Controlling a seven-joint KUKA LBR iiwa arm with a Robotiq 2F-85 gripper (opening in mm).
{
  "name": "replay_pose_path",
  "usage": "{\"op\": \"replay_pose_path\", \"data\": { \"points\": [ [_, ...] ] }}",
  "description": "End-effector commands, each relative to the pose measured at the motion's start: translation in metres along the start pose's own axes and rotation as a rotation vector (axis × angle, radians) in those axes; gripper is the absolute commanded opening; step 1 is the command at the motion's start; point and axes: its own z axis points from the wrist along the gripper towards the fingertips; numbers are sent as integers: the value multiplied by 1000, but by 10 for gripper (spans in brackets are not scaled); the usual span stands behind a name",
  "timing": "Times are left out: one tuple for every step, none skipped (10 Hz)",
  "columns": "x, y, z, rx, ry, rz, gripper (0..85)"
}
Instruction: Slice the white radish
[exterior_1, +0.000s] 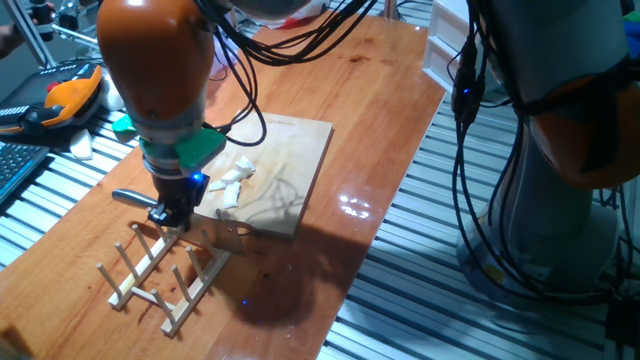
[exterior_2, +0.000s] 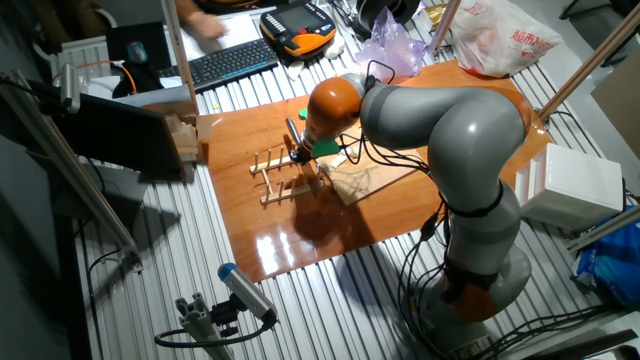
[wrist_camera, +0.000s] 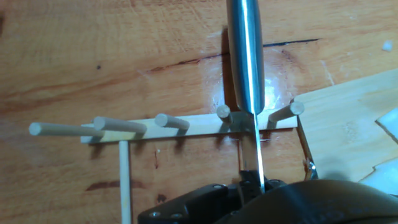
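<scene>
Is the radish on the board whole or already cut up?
Cut up. The white radish lies as several separate pale pieces on the wooden board, beside the gripper, which holds the knife over the peg rack.

Worktop (exterior_1: 360, 100): glossy orange-brown wood, dark grain streaks. Board (exterior_1: 295, 150): pale tan. Radish (exterior_1: 232, 180): creamy-white slivers. Rack (exterior_1: 165, 275): light, unpainted wood. Knife (wrist_camera: 245, 56): silver steel. Arm (exterior_2: 440, 110): grey and orange, green collar.

The arm is reaching down low with its orange wrist pointing pretty much straight down. The gripper (exterior_1: 172, 213) is clamping a knife (wrist_camera: 247, 74), the metal handle sticking out to one side and the blade running between the fingers.
</scene>
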Motion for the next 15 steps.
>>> {"op": "replay_pose_path", "data": {
  "points": [
    [0, 0, 2, -4, 7, 5, 0],
    [2, 1, 7, -6, 3, 9, 0],
    [5, 2, 14, 1, -7, 13, 0],
    [6, 3, 13, 5, -1, 34, 0],
    [6, 7, 9, 36, -10, 51, 170],
    [6, 11, 6, 82, -11, 49, 340],
    [5, 11, 4, 73, -3, 47, 340],
    [4, 11, 4, 72, -3, 47, 340],
    [3, 10, 2, 64, 0, 49, 340],
    [2, 11, 0, 66, 3, 47, 340],
    [0, 11, -8, 61, 19, 53, 340],
    [-2, 11, -19, 62, 34, 56, 340],
    [-6, 10, -35, 72, 55, 61, 340],
    [-12, 6, -56, 81, 85, 61, 340],
    [-19, -2, -81, 75, 113, 70, 340]
  ]
}}
